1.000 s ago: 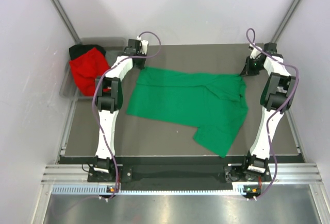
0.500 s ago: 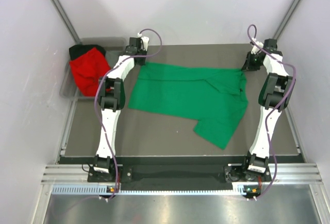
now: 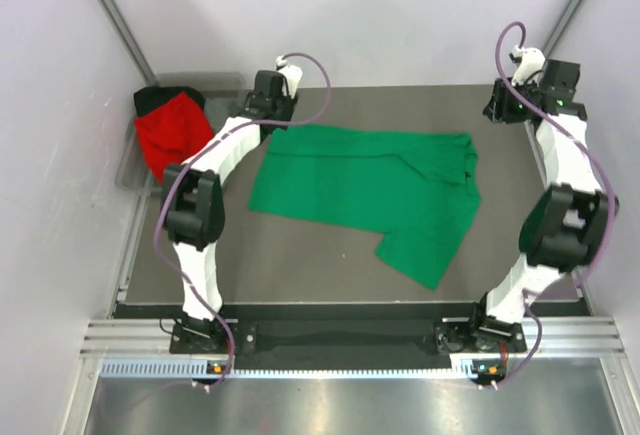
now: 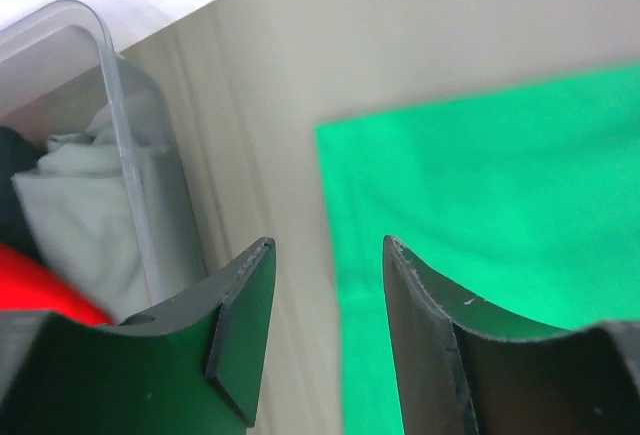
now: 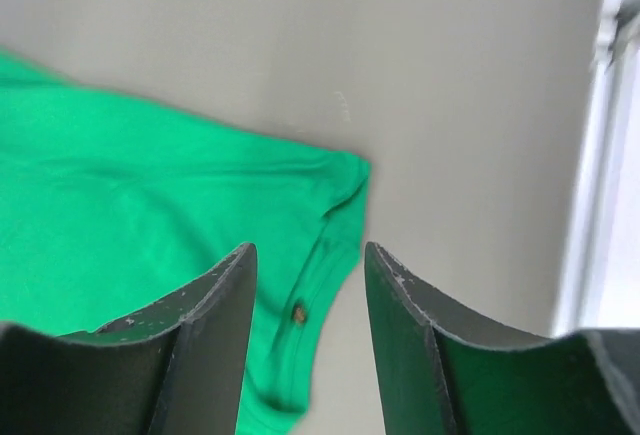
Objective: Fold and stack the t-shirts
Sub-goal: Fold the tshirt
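Left pincer and right pincer hang half-open, empty, over far corners of the green shirt. Its skewed flap risks a crooked fold.

Centre of table: spread t-shirt, one flap reaching toward 5 o'clock. At 10 o'clock, just beside table edge: plastic bin. In bin: bunched t-shirt, second t-shirt behind it, toward 12 o'clock.

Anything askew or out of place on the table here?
The green t-shirt lies lopsided: its far edge is straight, but one flap juts toward the near edge of the table on the right, so its outline isn't square. Nothing looks damaged.
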